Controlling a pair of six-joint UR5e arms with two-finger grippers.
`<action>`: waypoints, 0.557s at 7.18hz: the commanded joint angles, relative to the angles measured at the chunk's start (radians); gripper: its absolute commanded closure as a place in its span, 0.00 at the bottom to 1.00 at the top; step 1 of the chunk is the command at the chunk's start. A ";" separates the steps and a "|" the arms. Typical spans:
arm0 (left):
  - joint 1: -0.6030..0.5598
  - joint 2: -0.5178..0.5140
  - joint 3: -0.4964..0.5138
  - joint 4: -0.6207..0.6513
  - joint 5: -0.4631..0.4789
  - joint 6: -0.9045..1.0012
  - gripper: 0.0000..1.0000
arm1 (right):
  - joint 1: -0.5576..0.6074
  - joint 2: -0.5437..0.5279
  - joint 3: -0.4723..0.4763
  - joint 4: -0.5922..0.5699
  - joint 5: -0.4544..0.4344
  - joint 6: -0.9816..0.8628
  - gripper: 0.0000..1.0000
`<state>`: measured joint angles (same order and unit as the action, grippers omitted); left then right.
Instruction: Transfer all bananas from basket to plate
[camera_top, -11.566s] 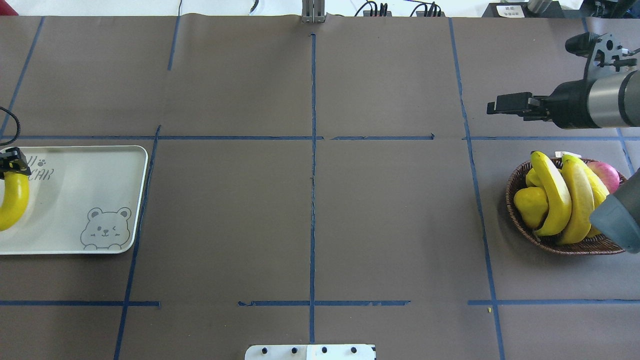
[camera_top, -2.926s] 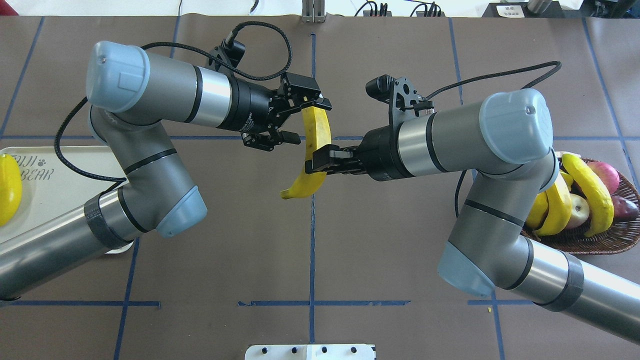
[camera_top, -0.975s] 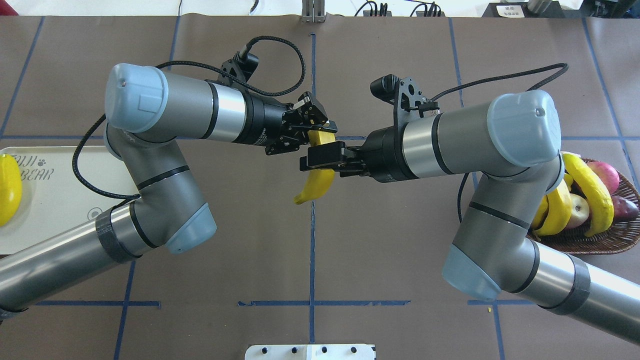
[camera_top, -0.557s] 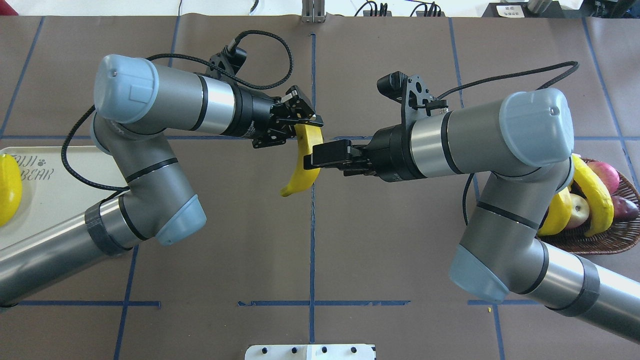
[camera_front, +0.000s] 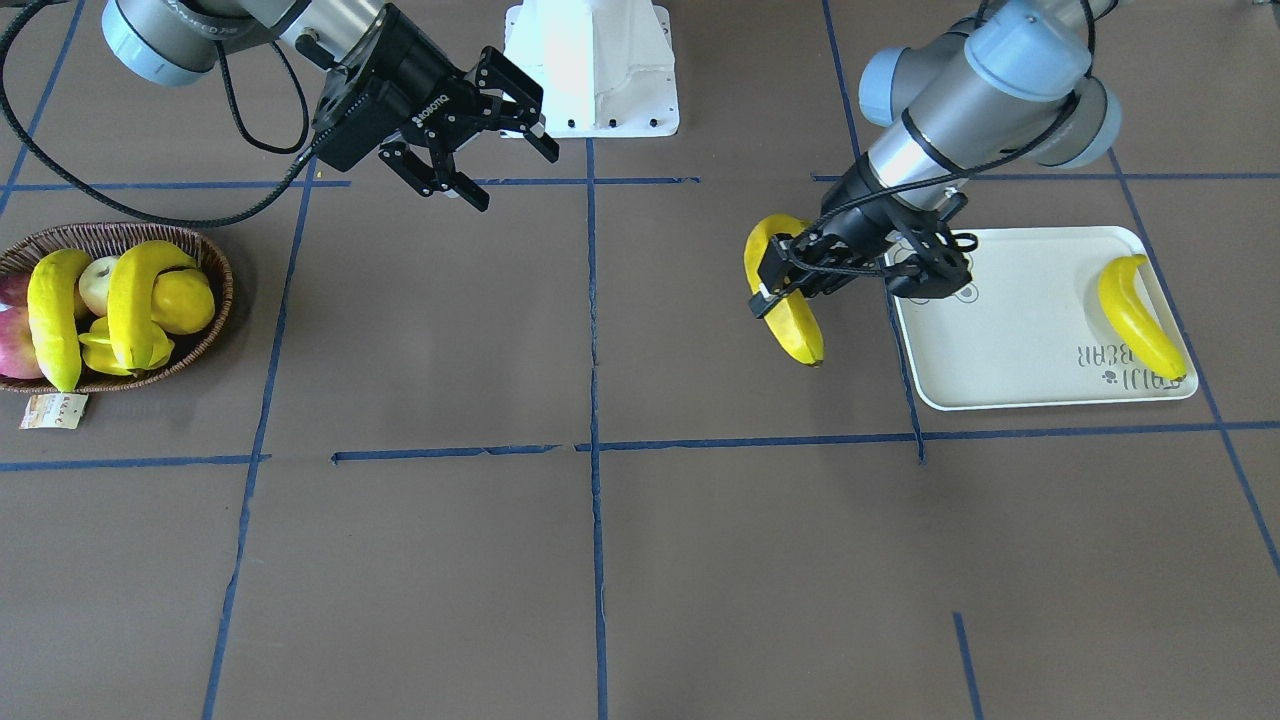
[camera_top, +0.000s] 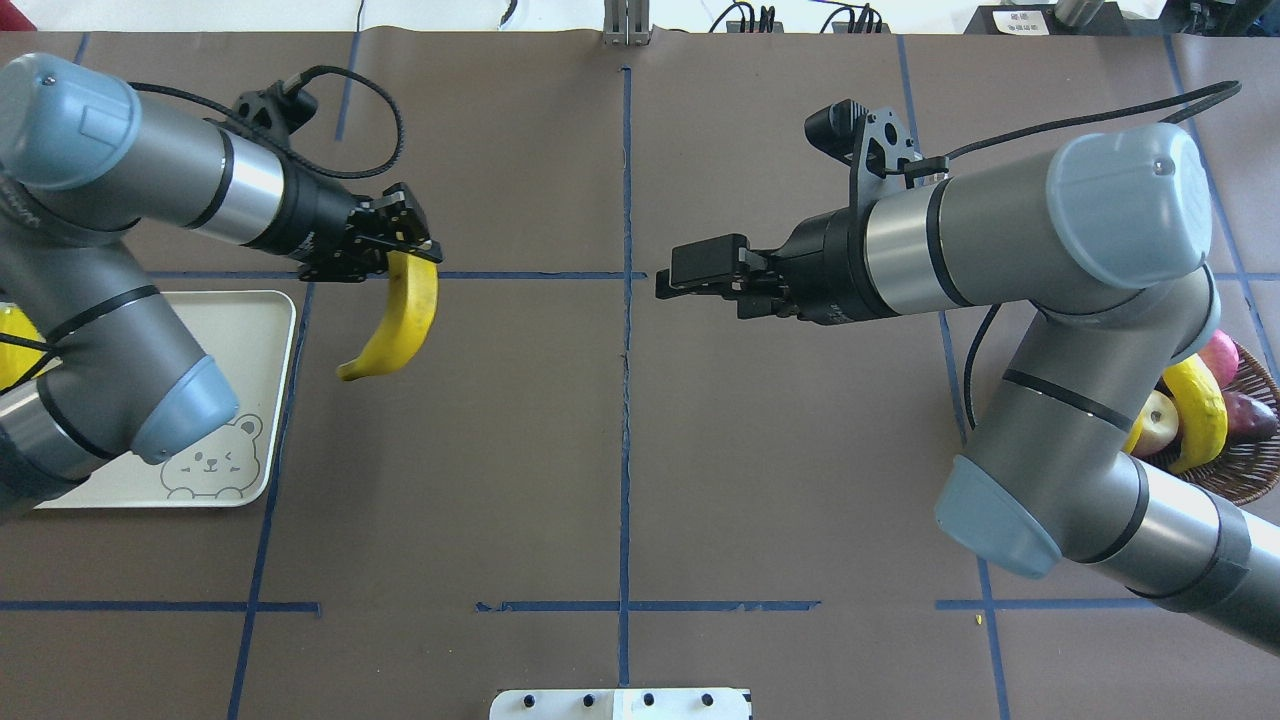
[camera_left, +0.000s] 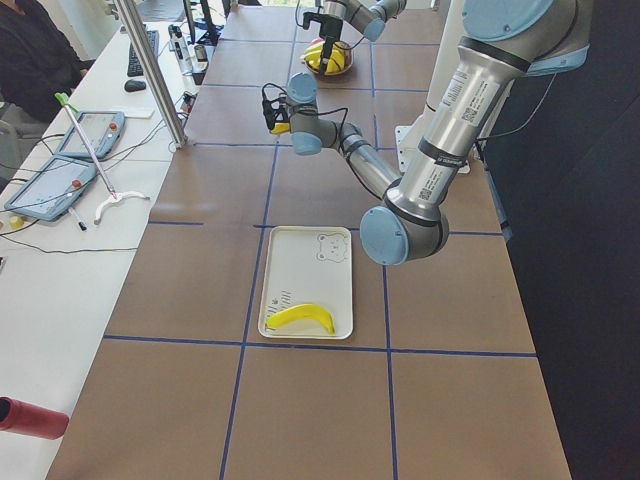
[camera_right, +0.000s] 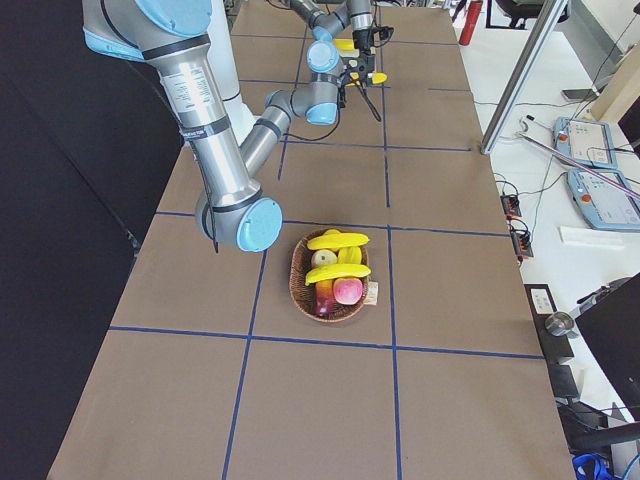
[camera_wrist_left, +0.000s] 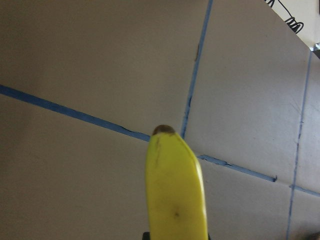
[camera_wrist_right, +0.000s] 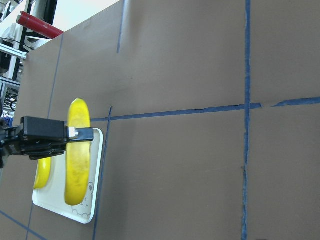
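Yellow bananas (camera_front: 135, 300) — two in basket (camera_front: 222, 290), one on plate (camera_front: 1010, 330), one in left fingers' (camera_front: 778, 268) grip; right fingers (camera_front: 455, 188) spread.

A robotics lab: a blue-taped table (camera_top: 800, 450), teach pendants (camera_left: 52, 187) and cables (camera_left: 60, 248) on the white side bench (camera_left: 40, 300).

- The held banana (camera_front: 795, 325), bright yellow and curved, is pinched around its middle between the fingers (camera_front: 772, 268) of the left gripper (camera_top: 405, 250). It hangs clear of the table.
- The plate (camera_front: 1020, 320), a cream rectangle with rounded corners, lies flat just beside those fingers.
- A second banana (camera_front: 1140, 315) lies along the plate's short edge farthest from the fingers.
- The basket (camera_front: 218, 275), dark woven wicker, sits well apart from the spread fingers (camera_front: 525, 120) of the right gripper (camera_front: 515, 178).
- Two bananas (camera_front: 135, 300) lie side by side in the basket.
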<state>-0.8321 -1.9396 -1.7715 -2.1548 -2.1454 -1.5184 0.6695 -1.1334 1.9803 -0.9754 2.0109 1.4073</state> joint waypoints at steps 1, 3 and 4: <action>-0.044 0.210 -0.017 0.067 0.034 0.207 1.00 | 0.028 -0.037 0.003 -0.022 0.003 -0.016 0.00; -0.111 0.342 -0.020 0.066 0.038 0.259 1.00 | 0.053 -0.052 0.005 -0.040 0.003 -0.019 0.00; -0.117 0.393 -0.016 0.066 0.071 0.285 1.00 | 0.070 -0.074 0.008 -0.045 0.003 -0.021 0.00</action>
<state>-0.9283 -1.6186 -1.7893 -2.0897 -2.1014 -1.2649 0.7204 -1.1874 1.9857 -1.0106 2.0140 1.3887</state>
